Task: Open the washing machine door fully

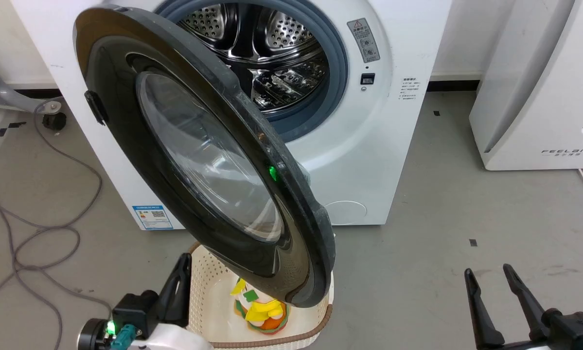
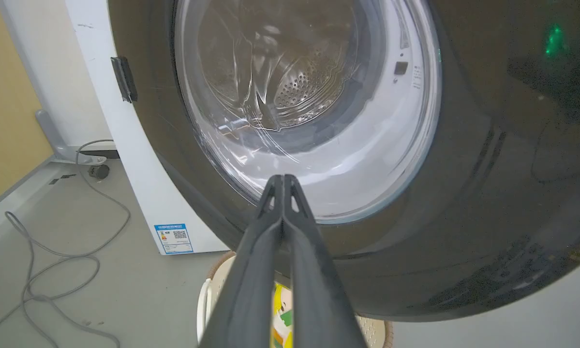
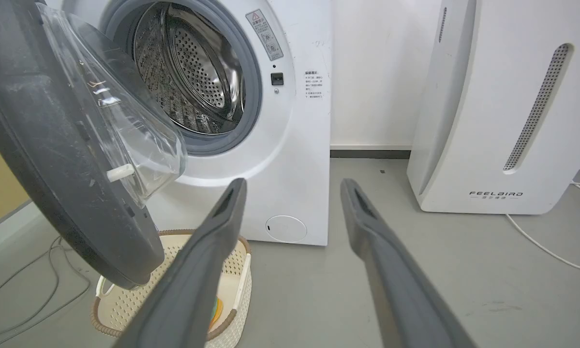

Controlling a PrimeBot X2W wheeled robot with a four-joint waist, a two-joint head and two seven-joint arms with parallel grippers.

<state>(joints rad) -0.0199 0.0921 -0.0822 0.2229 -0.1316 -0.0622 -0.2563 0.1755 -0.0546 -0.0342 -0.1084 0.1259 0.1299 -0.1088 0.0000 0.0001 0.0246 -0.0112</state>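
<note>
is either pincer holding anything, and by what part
Nothing is held: the left pincer is shut empty near the washing machine door, and the right pincer is open.

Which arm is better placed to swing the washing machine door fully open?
Probably left: the left gripper, shut, points at the washing machine door, at its outer face near the lower rim; the right gripper, open, sits farther off.

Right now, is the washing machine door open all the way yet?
Not yet. Done: the washing machine door is unlatched and swung out, so the steel drum shows. In hand: the left gripper, shut and empty, points at the door's glass; the right gripper is open, off to the side. Left: the door stands partway, above the basket, and must swing wider.
</note>
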